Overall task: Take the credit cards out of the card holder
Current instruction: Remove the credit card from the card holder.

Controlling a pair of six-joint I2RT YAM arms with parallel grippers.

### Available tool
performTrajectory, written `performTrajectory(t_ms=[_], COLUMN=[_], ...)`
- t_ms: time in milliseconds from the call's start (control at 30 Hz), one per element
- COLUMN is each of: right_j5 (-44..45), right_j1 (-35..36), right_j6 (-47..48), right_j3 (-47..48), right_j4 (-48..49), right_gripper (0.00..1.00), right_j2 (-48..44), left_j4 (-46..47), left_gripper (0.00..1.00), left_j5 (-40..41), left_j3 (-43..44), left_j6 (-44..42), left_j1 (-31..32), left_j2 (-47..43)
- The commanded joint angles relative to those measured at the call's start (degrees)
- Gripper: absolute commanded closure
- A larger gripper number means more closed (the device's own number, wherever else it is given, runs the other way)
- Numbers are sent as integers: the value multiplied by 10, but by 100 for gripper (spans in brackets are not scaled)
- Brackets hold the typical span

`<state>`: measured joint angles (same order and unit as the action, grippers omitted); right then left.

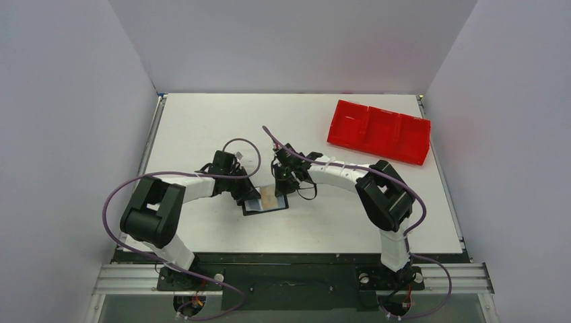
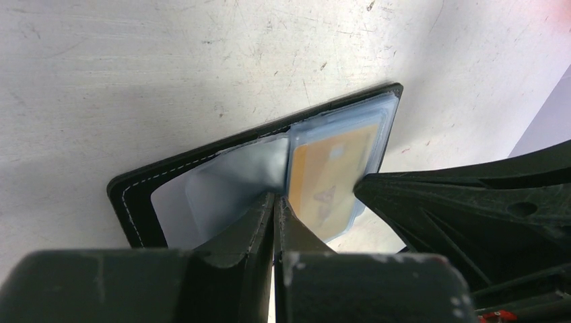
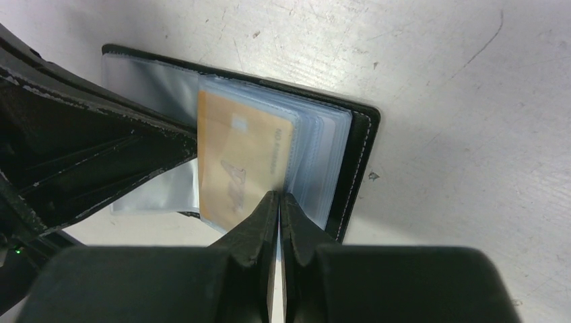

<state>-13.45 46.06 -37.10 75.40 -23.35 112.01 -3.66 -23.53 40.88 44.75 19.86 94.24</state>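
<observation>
A: Black stitched card holder [image 1: 254,208] open mid-way on the white desk [image 1: 202,128], tan card [image 3: 242,158] sleeved inside; left claw [image 2: 275,200] and right claw [image 3: 279,196] both closed tight at it.
B: Closed tips may skid on the slick sleeves, shoving the holder.

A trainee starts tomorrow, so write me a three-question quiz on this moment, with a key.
1. True or false: the card holder lies open on the table.
2. Where is the gold card? A) loose on the table B) inside a clear sleeve of the holder C) hidden under the holder
3. Fill in: the left hand and the right hand both have their jaws ___.
Key: 1 true; 2 B; 3 shut.
</observation>
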Motion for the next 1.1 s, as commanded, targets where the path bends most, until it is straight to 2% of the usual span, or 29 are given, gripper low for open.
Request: performTrajectory(t_ms=[0,300,433,533,767,867,1067], right_j5=[-80,-79,-63,-54,-24,-16,-1], right_j1=[13,3,-12,-17,-28,-35,-39], right_j6=[-17,-18,-21,-22,-29,-32,-37], right_j3=[7,13,-1,-11,-35,-56,-75], right_j4=[46,41,39,39,34,31,37], right_gripper=[99,98,90,80,63,60,63], right_j2=[-21,-36,-49,-60,-82,-84,-80], left_j4=[-18,-47,-98,-145,-206,-207,-187], left_gripper=[100,100,100,100,94,93,93], left_j5=[38,46,70,94,129,137,144], left_j3=[0,19,41,58,66,61,51], left_j6=[-12,-22,-37,-48,-67,-71,-70], left_j1=[9,9,8,8,8,8,9], left_j2=[42,29,-7,-43,-83,-81,-58])
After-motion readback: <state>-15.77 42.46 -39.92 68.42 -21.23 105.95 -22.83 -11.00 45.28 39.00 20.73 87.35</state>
